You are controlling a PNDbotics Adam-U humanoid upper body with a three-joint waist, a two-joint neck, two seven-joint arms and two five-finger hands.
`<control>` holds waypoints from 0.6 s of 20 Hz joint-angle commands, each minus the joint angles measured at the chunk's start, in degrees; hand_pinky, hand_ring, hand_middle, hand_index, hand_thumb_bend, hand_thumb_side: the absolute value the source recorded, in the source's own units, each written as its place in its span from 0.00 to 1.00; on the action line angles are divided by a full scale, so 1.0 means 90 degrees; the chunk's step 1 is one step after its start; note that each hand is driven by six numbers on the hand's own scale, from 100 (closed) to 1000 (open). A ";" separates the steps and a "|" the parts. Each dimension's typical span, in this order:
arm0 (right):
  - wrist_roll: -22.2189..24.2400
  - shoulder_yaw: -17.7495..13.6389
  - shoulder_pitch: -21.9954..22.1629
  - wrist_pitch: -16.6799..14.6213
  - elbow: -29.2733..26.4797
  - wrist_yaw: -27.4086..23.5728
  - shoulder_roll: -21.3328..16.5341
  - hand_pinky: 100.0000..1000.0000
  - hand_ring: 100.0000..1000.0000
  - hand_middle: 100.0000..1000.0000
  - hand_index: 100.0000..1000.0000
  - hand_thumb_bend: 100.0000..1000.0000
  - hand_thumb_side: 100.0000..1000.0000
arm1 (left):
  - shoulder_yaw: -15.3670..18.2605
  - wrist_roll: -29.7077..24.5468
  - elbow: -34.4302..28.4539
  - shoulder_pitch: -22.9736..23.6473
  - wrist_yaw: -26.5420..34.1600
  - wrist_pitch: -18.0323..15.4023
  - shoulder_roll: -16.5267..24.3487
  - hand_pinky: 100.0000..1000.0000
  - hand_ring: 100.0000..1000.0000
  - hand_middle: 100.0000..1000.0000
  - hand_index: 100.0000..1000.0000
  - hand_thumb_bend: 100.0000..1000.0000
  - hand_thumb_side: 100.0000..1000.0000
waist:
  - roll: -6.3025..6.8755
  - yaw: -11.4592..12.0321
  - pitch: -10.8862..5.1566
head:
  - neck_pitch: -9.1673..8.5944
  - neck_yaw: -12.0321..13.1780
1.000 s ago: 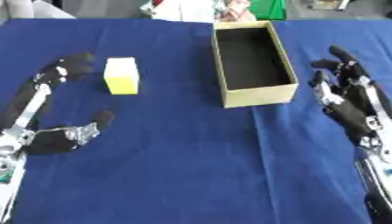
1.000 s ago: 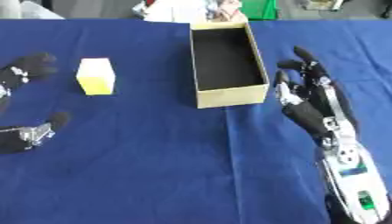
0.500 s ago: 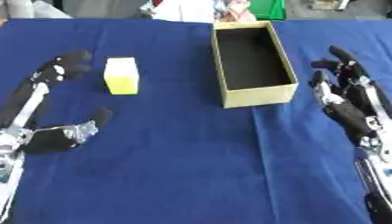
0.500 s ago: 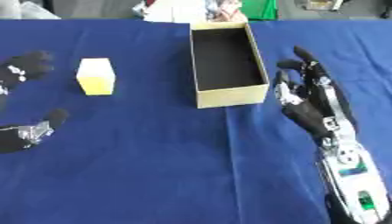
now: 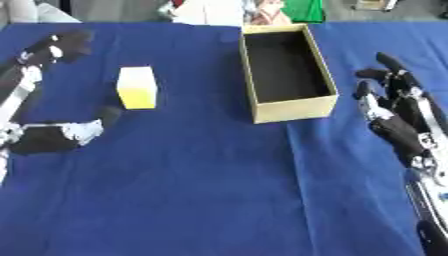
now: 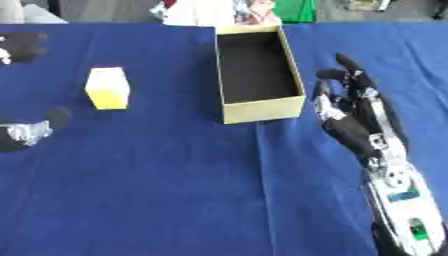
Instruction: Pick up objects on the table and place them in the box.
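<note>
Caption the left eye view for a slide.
Open left hand near yellow block; open right hand beside empty cardboard box on blue cloth.

1 block (image 5: pixel 137 88) lies on the table (image 5: pixel 201 190), left of the box (image 5: pixel 287 71). The left hand (image 5: pixel 39 85) flanks the block's left side; the right hand (image 6: pixel 353 118) lies right of the box.

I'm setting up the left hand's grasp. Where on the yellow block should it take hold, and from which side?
Probably across the yellow block's two opposite side faces, coming from above and the left. It lies flat with bare cloth all round, and the open left hand already flanks it. The box stands apart on its right.
</note>
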 commanded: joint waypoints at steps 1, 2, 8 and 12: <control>0.0008 -0.0006 -0.0036 0.0016 -0.0112 0.0046 -0.0168 0.74 1.00 0.71 0.97 0.00 0.21 | -0.0155 -0.0127 0.0244 -0.0372 0.0225 0.0070 0.0831 0.80 0.83 0.87 0.95 0.37 0.34 | 0.0037 -0.0027 -0.0140 | -0.0047 -0.0006; 0.0012 -0.0002 -0.0031 0.0017 -0.0109 0.0046 -0.0171 0.74 1.00 0.71 0.97 0.00 0.21 | -0.0230 -0.0207 0.0371 -0.0515 0.0300 0.0080 0.1009 0.80 0.83 0.87 0.95 0.38 0.34 | 0.0051 -0.0035 -0.0146 | -0.0049 -0.0003; 0.0059 0.0042 -0.0014 0.0023 -0.0086 0.0053 -0.0194 0.74 1.00 0.71 0.97 0.00 0.21 | -0.0854 -0.0937 0.1529 -0.1560 0.0427 -0.0035 0.1597 0.80 0.83 0.87 0.94 0.40 0.20 | 0.0123 -0.0092 -0.0199 | -0.0045 0.0008; 0.0074 0.0056 0.0009 0.0024 -0.0075 0.0052 -0.0204 0.74 1.00 0.71 0.97 0.00 0.21 | -0.1187 -0.1564 0.2543 -0.2255 0.0217 -0.0294 0.1472 0.80 0.83 0.87 0.94 0.42 0.16 | 0.0149 -0.0141 -0.0243 | -0.0037 0.0012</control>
